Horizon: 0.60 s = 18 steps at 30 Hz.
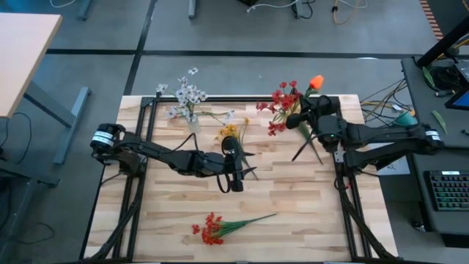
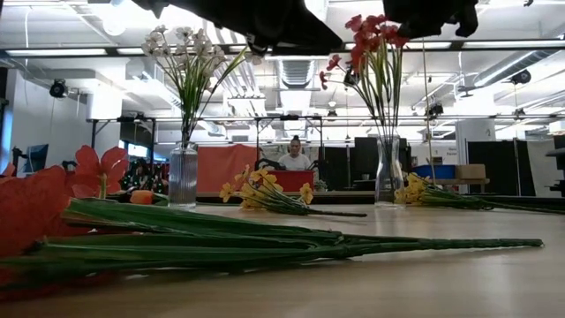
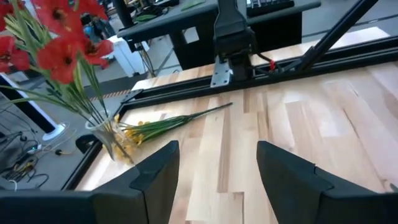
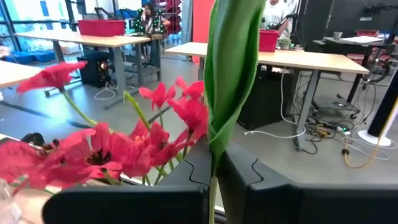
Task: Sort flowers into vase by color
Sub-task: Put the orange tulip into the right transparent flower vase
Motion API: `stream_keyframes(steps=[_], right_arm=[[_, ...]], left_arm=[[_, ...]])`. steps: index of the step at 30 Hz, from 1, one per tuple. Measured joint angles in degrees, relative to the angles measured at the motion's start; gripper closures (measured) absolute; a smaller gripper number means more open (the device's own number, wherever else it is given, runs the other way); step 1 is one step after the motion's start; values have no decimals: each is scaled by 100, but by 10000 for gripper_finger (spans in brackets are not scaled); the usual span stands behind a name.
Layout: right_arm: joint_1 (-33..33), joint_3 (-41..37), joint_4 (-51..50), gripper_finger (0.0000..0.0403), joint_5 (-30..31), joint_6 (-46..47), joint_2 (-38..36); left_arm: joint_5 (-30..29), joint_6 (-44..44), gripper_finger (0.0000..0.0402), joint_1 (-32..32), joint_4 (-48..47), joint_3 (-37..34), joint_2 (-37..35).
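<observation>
Right end effector (image 1: 311, 111) grips orange flower (image 1: 316, 82) upright, blossom up

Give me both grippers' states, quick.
Left gripper: open, empty, over mid-table.
Right gripper: shut on the orange flower by its green stem, beside the red flowers in their vase.

In the low view the red spray (image 2: 53, 221) runs off the near edge, blurred. The right wrist view cuts off the green stem (image 4: 230, 68), hiding its blossom. The person (image 2: 294, 157) behind is small but plain to see.
</observation>
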Motion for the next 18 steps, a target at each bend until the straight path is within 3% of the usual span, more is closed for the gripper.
stream_keyframes(steps=[18], right_arm=[[-180, -4, 6, 394, 43, -4, 423]], left_arm=[[-44, -24, 202, -2, -154, 0, 0]])
